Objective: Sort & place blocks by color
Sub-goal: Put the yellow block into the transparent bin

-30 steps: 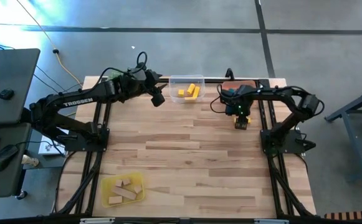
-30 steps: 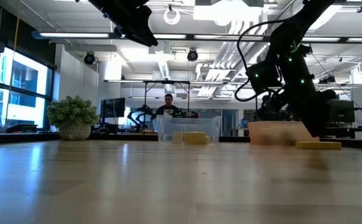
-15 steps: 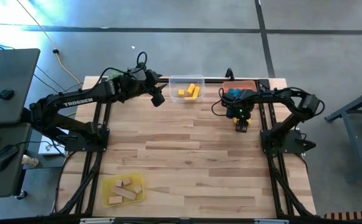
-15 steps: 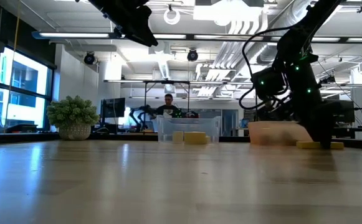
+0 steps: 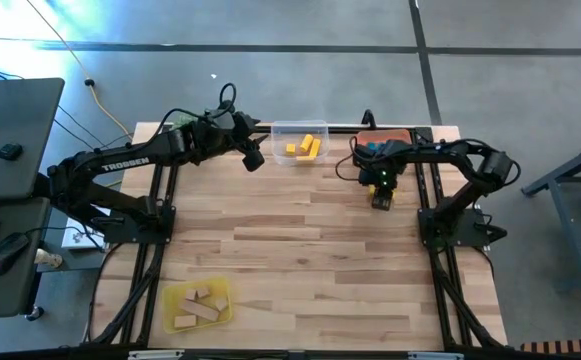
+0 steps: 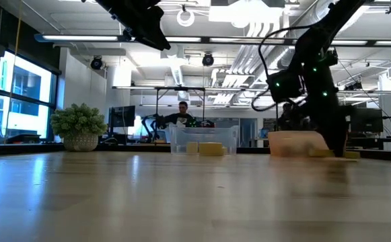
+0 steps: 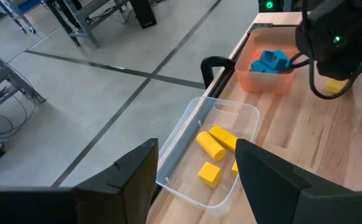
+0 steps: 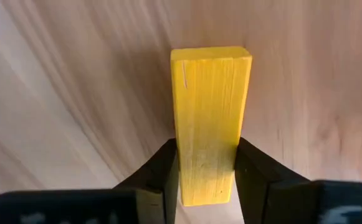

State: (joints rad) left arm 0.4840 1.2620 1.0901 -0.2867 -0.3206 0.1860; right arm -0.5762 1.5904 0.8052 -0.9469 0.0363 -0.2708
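Grey concrete floor (image 5: 270, 25) with dark seams. Open ceiling with strip lights (image 6: 81, 38) and ducts. Window (image 6: 25, 91) at left. Dark desk (image 5: 10, 110) left of wooden table (image 5: 300, 250). Potted plant (image 6: 79, 126) far left.

A clear plastic tray (image 5: 299, 131) and an orange tray (image 5: 394, 135) sit at the wooden table's (image 5: 300, 250) far edge; a yellow tray (image 5: 174, 296) lies near its front-left corner.

A green plant (image 6: 78, 122) stands beyond.

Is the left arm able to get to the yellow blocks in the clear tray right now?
Probably yes. The left gripper hangs open just beside the clear tray, whose top is open, and nothing lies between its fingers and the yellow blocks. The right gripper is busy farther off, pinching a yellow bar.
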